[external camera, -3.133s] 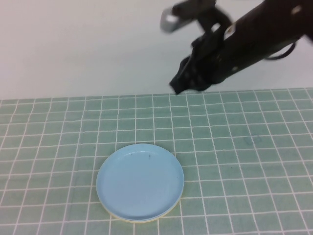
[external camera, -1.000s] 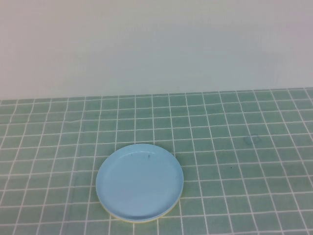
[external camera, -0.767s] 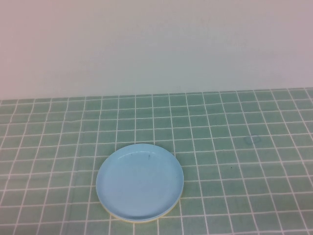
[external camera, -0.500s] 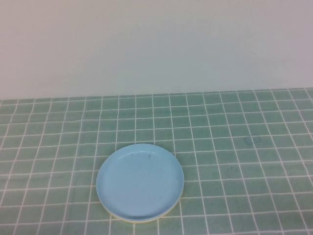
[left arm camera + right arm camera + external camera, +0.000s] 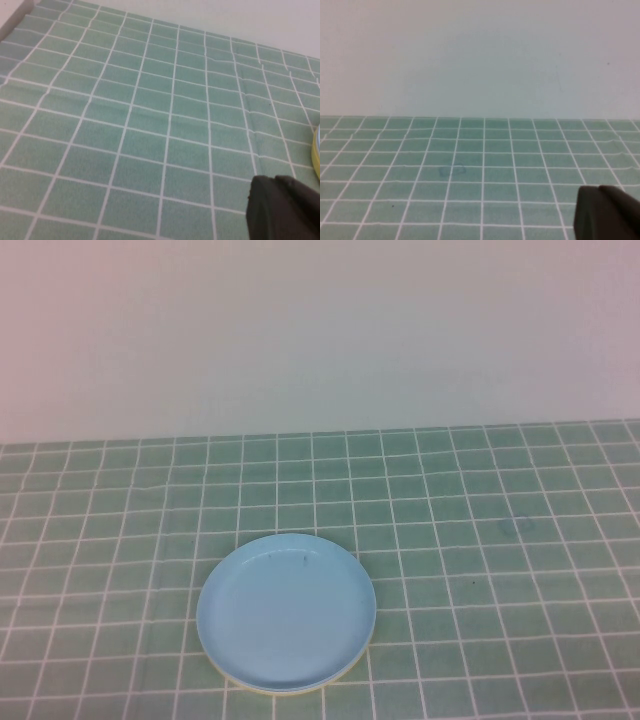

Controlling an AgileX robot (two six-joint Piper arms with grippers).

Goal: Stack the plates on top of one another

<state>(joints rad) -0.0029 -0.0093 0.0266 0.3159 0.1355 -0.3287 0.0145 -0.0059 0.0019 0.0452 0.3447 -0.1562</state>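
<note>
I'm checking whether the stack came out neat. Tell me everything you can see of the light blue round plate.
The light blue round plate looks like smooth plastic, shallow, with a low raised rim and a few tiny dark specks near its far side. It lies flat and upright on top of the stack, on the green checked tablecloth. A thin sliver of the yellow plate peeks out under its near edge, so it sits almost exactly centred. No white plate is visible. Neither the left gripper nor the right gripper touches it; both are out of the high view.
</note>
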